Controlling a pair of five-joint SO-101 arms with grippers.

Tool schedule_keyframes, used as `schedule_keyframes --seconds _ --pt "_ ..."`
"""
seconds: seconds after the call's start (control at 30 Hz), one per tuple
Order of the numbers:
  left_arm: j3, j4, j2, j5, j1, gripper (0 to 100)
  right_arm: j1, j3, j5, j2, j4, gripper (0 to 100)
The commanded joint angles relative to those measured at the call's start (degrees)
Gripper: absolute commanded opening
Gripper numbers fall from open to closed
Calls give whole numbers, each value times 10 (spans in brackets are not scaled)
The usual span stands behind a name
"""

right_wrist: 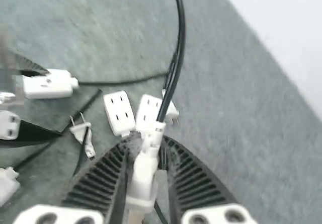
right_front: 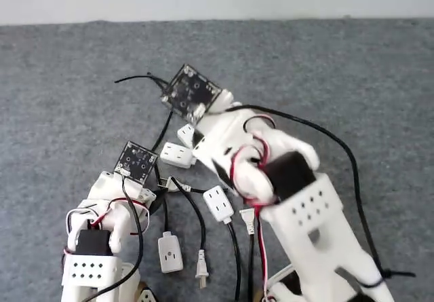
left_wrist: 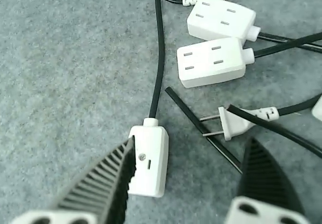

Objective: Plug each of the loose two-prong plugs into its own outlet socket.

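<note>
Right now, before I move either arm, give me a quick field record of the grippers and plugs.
Left gripper: open, one finger beside a white socket
Right gripper: shut on a white cord end
Loose plug: flat on the carpet, prongs bare
Other sockets: three, two side by side, empty

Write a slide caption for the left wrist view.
Left arm's open jaws over grey carpet, one beside a white rectangular outlet block; a loose white two-prong plug lies nearby.
</note>
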Motion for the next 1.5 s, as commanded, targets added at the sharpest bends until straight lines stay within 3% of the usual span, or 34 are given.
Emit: schedule_keyframes --seconds 0.0,0.13,0.33,0.43,0.57,0.87,1.13,1.47 --pt "-52 24 -8 5 5 316 -10 -14 -7 -42 2 8" --pt "-79 53 -64 8 19 316 -10 -16 -7 -53 -2 8" --pt "-86 165 -292 9 137 316 -11 -16 -7 -69 -12 8" --pt "-94 173 -297 4 162 316 -11 -16 -7 -81 -36 8" --pt "-116 113 -273 -47 159 316 -11 -15 -7 -80 -65 8" --pt "-160 -8 -273 -83 168 316 -11 -17 -6 -86 -98 8" --pt "-193 -67 -273 -128 298 316 -11 -31 -6 -83 -193 8" --pt "-187 -113 -273 -170 368 316 -81 -47 -4 -86 -180 8"
